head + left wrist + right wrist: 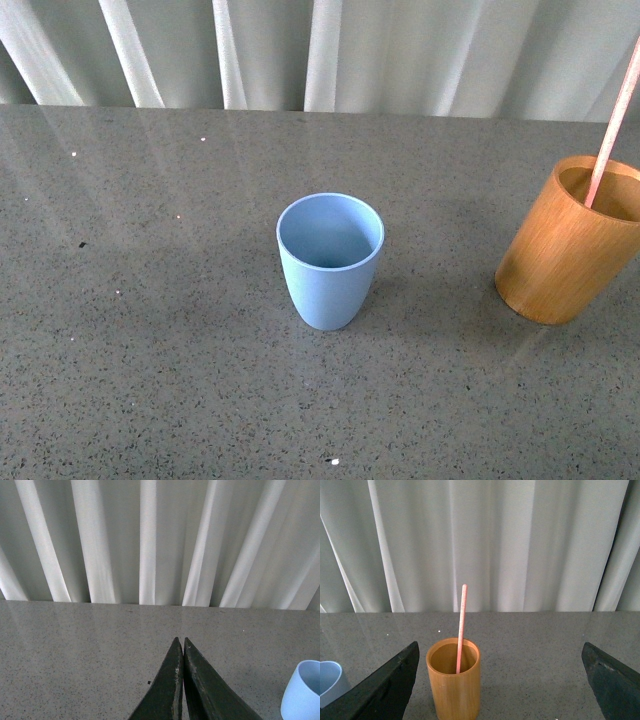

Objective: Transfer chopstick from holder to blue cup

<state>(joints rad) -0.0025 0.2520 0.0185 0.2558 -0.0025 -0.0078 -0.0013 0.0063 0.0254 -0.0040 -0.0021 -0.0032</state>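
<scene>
The light blue cup [330, 258] stands empty at the middle of the grey stone table. The orange-brown wooden holder [570, 240] stands at the right edge of the front view, with the pinkish-red chopstick [612, 125] leaning out of it. Neither gripper shows in the front view. In the right wrist view my right gripper [500, 672] is open wide; the holder [454, 680] with the chopstick [461, 627] stands ahead, close to one of its fingers [380, 690]. My left gripper [180, 642] is shut and empty above the table, with the blue cup [303, 692] off to one side.
The grey speckled table [150, 350] runs back to a white pleated curtain [320, 50]. A sliver of the blue cup [330, 680] shows at the edge of the right wrist view.
</scene>
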